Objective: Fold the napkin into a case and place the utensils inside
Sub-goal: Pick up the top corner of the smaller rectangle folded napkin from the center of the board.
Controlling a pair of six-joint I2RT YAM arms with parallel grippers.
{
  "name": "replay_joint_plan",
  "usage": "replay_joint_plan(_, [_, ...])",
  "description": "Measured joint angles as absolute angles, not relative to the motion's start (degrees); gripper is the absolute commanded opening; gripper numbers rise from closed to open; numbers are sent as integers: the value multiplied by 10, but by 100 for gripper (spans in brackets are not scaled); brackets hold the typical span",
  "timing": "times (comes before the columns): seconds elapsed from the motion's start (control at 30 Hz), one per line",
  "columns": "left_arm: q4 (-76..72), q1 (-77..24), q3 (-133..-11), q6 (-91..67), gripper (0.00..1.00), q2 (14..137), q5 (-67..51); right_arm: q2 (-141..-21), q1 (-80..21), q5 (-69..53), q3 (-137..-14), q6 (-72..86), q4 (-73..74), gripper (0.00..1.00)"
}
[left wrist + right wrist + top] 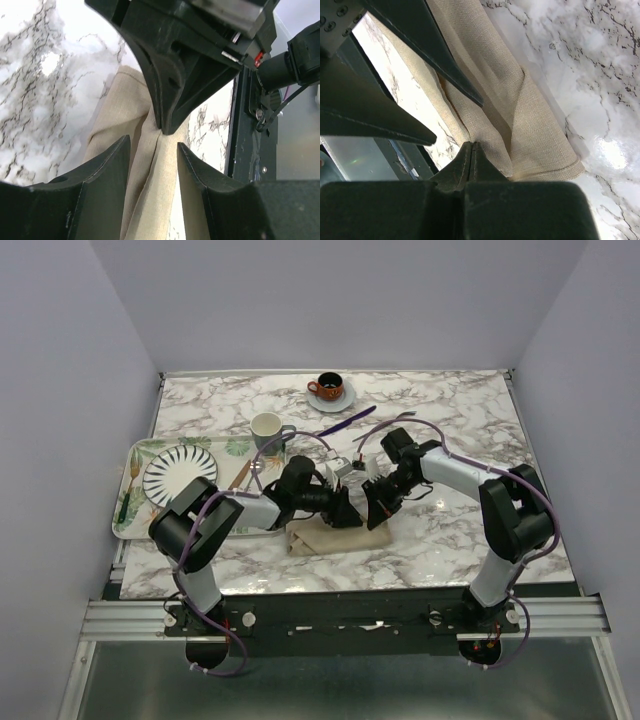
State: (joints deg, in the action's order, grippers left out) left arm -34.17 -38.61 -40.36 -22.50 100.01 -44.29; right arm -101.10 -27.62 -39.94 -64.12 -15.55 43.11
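Observation:
The beige napkin (325, 538) lies folded into a narrow strip on the marble table near the front edge. My left gripper (348, 514) is open, with its fingers either side of a raised fold of the napkin (116, 112). My right gripper (376, 514) faces it and is shut, pinching the napkin's edge (530, 125) at its fingertips. In the left wrist view the right gripper's tip touches the cloth just ahead of my open left gripper (153, 145). The purple knife (347, 421) lies at the back of the table. I cannot make out the fork.
A leaf-printed tray (132, 502) at the left holds a striped plate (180, 472) and a copper knife (240, 475). A cream mug (267, 428) stands on its back right corner. An orange cup on a saucer (329, 389) sits at the back. The table's front edge is close in front of the napkin.

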Motion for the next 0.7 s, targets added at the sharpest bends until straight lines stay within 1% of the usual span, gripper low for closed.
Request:
replay_joint_plan(0.33, [-342, -403, -415, -221, 51, 1015, -442, -1007, -276, -400, -641, -155, 430, 1])
replay_joint_plan(0.57, [-347, -409, -415, -224, 47, 1024, -441, -1007, -269, -402, -641, -155, 429, 1])
replay_joint_plan(0.63, [-346, -410, -415, -224, 44, 1030, -441, -1007, -268, -404, -641, -155, 429, 1])
replay_joint_plan(0.7, [-345, -410, -415, -224, 37, 1037, -441, -1007, -267, -405, -641, -155, 429, 1])
